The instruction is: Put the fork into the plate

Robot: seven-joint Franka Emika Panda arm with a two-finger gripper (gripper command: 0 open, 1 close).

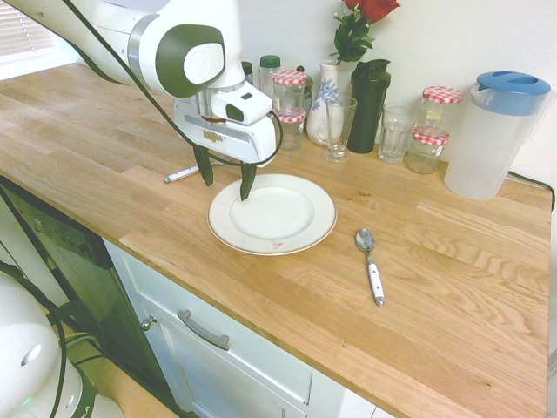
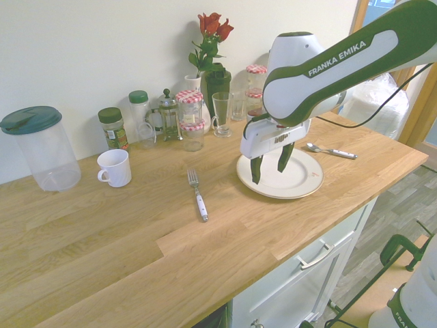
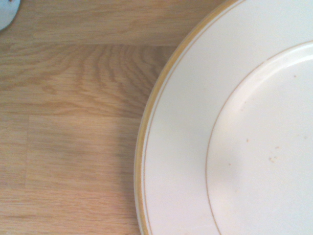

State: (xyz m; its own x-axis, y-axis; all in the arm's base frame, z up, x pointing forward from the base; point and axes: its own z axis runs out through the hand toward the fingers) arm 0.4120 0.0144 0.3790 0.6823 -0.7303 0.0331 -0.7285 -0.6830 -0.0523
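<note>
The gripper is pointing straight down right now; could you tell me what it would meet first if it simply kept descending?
Most likely the plate. The open, empty gripper hangs over the plate's edge, so one finger might meet the rim and the other the wooden countertop beside it; depth is hard to judge.

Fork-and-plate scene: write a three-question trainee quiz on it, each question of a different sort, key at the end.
1. True or false: the fork lies on the plate.
2. Multiple choice: the end effector hangs over A) the white mug, B) the plate's edge, C) the spoon.
3. Fill in: the end effector's jaws are ____ and hold nothing.

Key: 1 false, the fork lies on the wooden counter, apart from the plate. 2 B. 3 open.
</note>
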